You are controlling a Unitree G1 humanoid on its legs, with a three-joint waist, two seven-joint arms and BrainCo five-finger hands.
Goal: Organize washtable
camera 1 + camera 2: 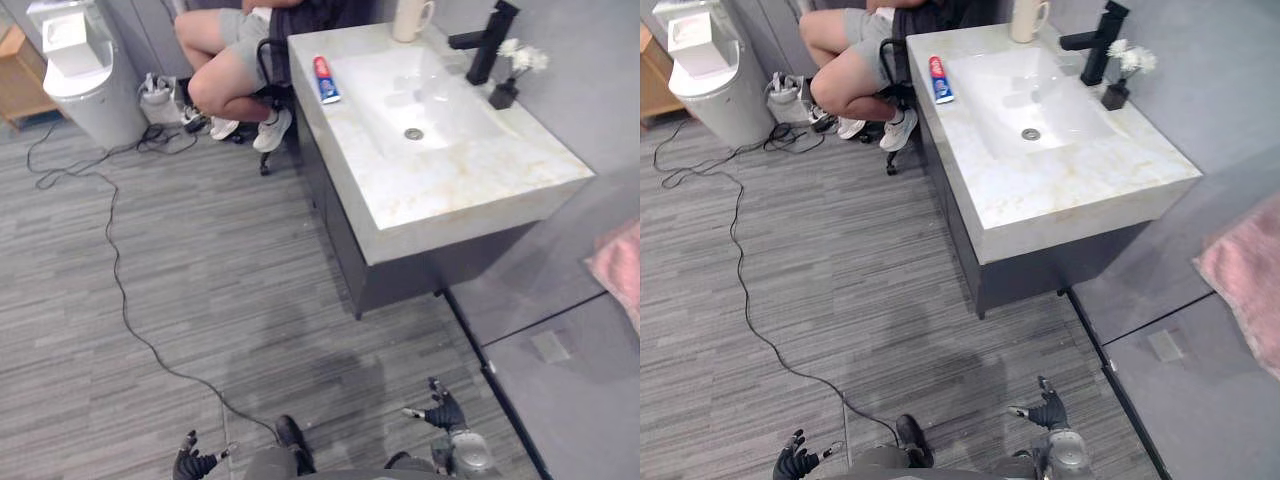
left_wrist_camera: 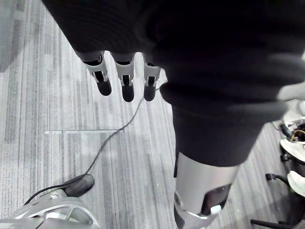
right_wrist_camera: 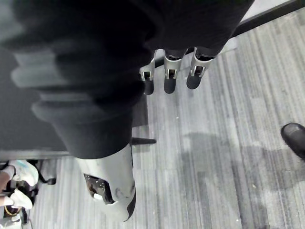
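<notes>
At the far left of your head view, low by the frame's edge, the left hand [image 1: 195, 462] hangs over the grey plank floor [image 1: 200, 270] with its fingers [image 2: 125, 81] loosely straight and nothing in them. Up in the far left corner stands a white toilet [image 1: 85, 80]. To its right a person [image 1: 225, 60] sits on a black chair [image 1: 268, 60], knees bent, white shoes [image 1: 272, 130] on the floor just beside the washtable's far left end.

The washtable [image 1: 470, 170] takes up the upper middle and right: a pale marbled top over a dark cabinet, well apart from both of your hands. On its left rim lies a toothpaste tube [image 1: 326, 80], flat, just beside the sunken basin [image 1: 400, 95]. A cream mug [image 1: 411, 18] stands upright at the back edge. Further right is a black faucet [image 1: 490, 42] (its spout reaches over the basin), and next to it a small dark vase [image 1: 505, 92] of white flowers [image 1: 523, 56].

A pink towel [image 1: 620, 265] shows at the right edge. Low right, the right hand [image 1: 440, 412] hangs with its fingers [image 3: 170, 76] relaxed and spread, empty.
</notes>
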